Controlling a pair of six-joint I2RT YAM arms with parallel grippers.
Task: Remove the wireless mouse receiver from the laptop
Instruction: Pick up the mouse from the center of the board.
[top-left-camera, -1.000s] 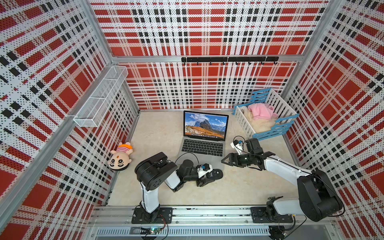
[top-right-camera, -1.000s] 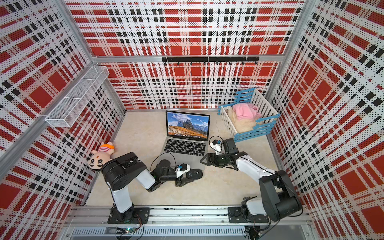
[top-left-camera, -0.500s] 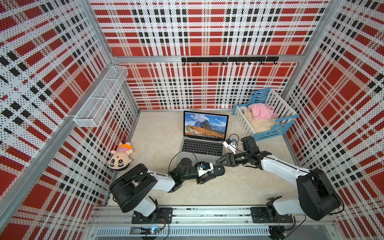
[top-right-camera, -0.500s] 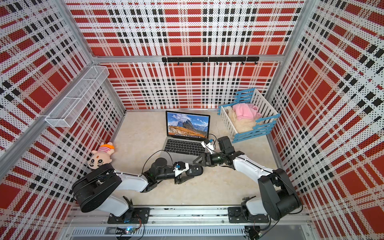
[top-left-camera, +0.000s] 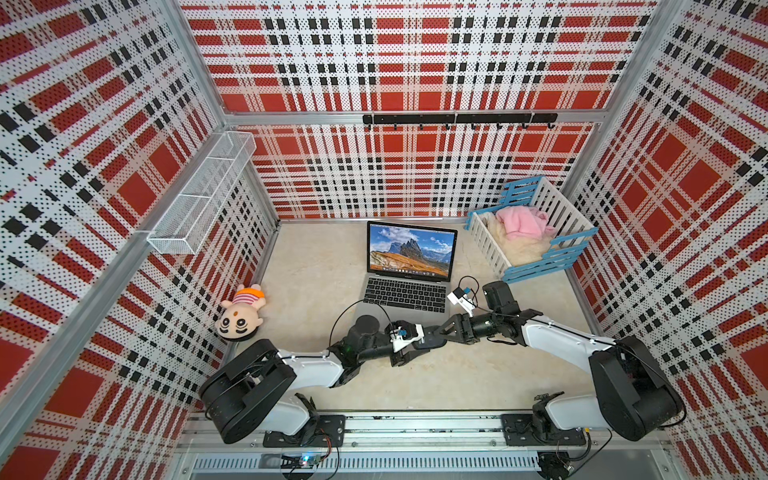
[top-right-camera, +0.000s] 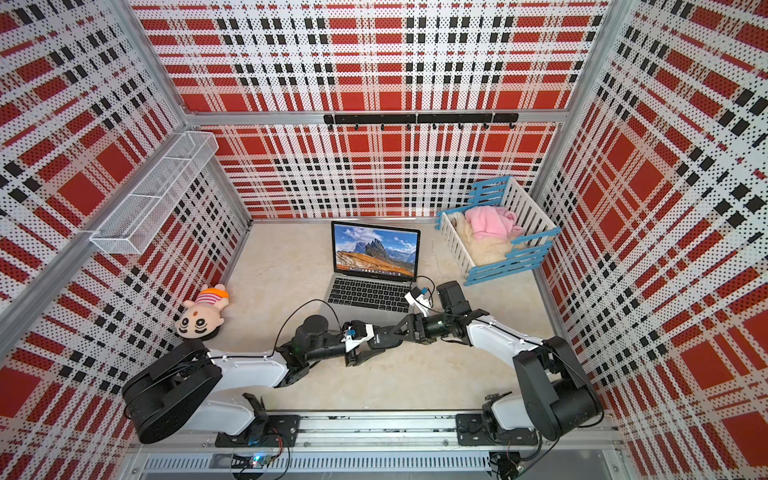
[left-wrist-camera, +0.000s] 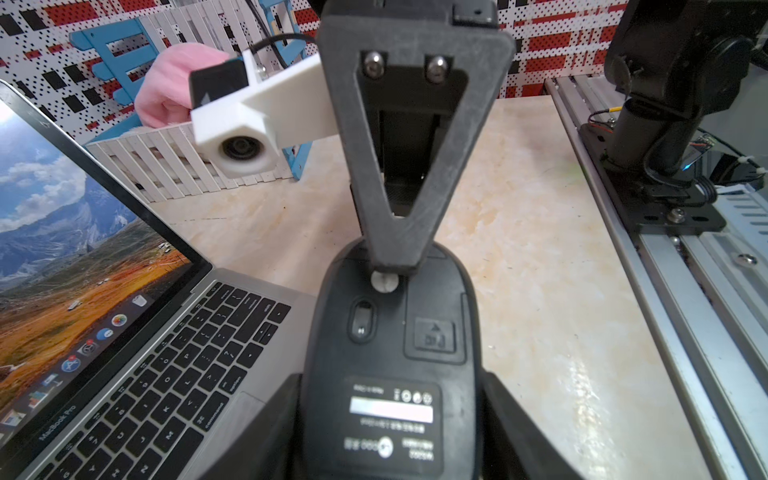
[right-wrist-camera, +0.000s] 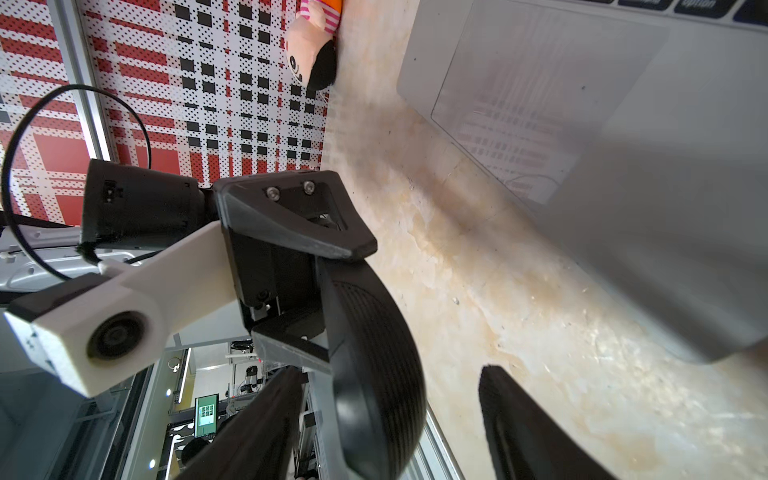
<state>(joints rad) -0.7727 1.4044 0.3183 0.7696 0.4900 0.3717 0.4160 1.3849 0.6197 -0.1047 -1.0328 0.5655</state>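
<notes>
Where your two arms meet: low over the bench (top-left-camera: 457, 374), just on the near side of the laptop (top-left-camera: 405, 297), both at the black mouse (left-wrist-camera: 390, 353).
Left fingers (left-wrist-camera: 266, 440): closed on the two long sides of the mouse, which they hold with its labelled underside towards the left wrist camera.
Right fingers (right-wrist-camera: 523, 424): spread apart, one on each side of the mouse's other end. Bare bench shows between one finger and the mouse, so you have no clamp there. In the left wrist view the other finger's tip sits at the underside beside a small white disc; you cannot tell if it presses.
Laptop: open in the middle of the bench, lid up, mountain landscape lit, trackpad (right-wrist-camera: 519, 83) nearest the two sets of fingers.
Wireless mouse receiver: too small for you to pick out in any view, so its place stays unknown.
Doll (top-left-camera: 241, 318): lying by the left wall, well apart from the laptop.
Crib (top-left-camera: 536, 266): far right corner, with a pink cloth (top-left-camera: 519, 222) inside.
Wire basket (top-left-camera: 203, 195): mounted on the left wall.
Hook rail (top-left-camera: 457, 119): across the back wall.
</notes>
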